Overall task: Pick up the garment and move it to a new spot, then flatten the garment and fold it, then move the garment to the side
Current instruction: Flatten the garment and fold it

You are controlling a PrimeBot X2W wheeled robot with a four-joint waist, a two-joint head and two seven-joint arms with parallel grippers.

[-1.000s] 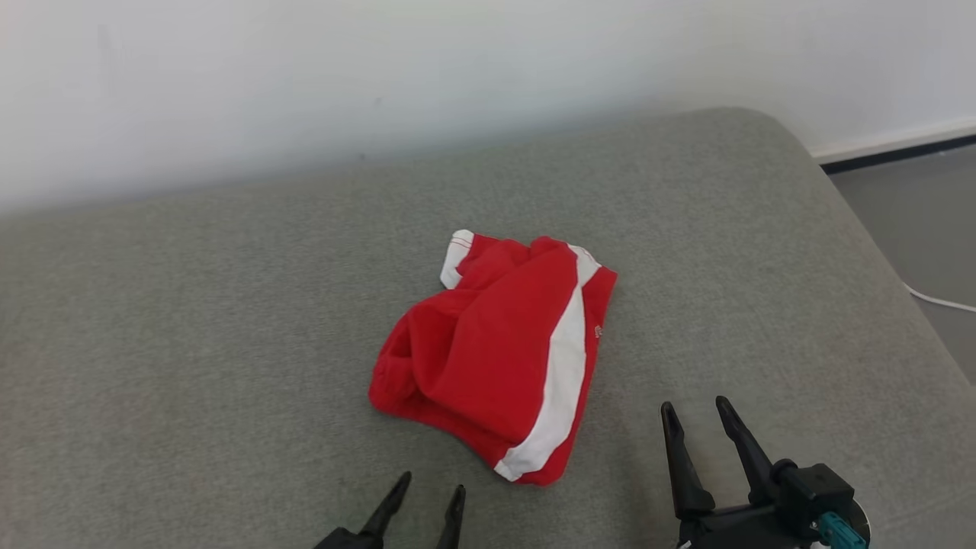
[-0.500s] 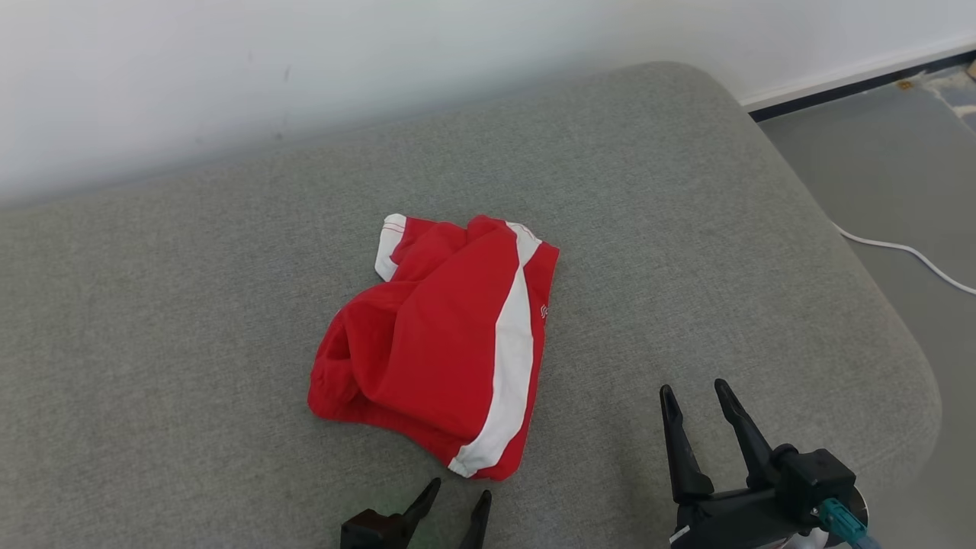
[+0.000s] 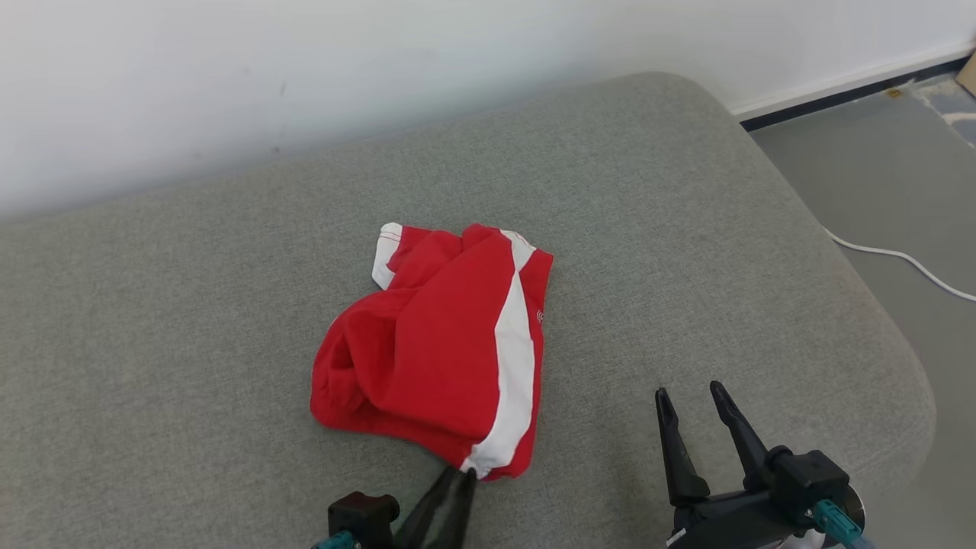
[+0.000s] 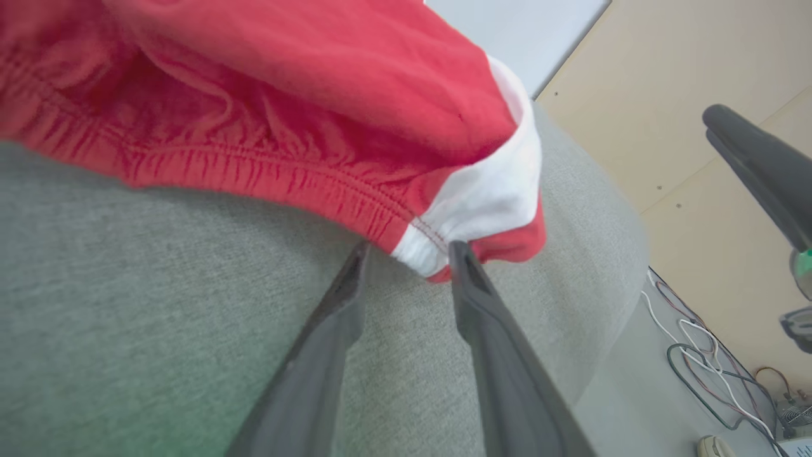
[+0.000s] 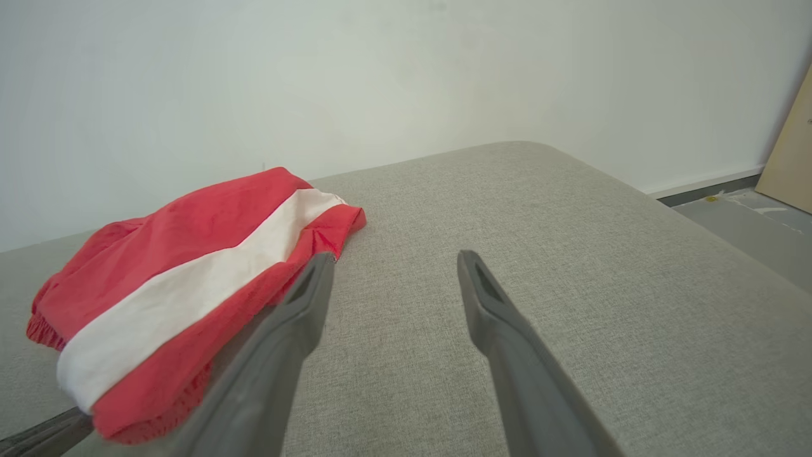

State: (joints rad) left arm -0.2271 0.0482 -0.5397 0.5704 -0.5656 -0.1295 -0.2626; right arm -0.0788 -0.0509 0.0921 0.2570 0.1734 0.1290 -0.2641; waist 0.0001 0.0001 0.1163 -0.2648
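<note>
Your red shorts (image 3: pixel 435 351), the pair with the white stripe, lie bunched in the middle of the grey cushion (image 3: pixel 686 229). Your left tool (image 3: pixel 461 479) sits at their near corner with its fingers parted around the white hem (the wrist view shows the gap). Your right tool (image 3: pixel 688 390) hangs open over bare cushion, to the right of the shorts and apart from them.

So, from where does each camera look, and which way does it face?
Head view: from the head, forward and down onto the garment on the cushion; left gripper at bottom centre, right gripper at lower right.
Left wrist view: low over the cushion, along its open fingers to the garment's white hem corner.
Right wrist view: along its open fingers across the cushion toward the wall, garment on its left.
Shared: all see the garment.
</note>
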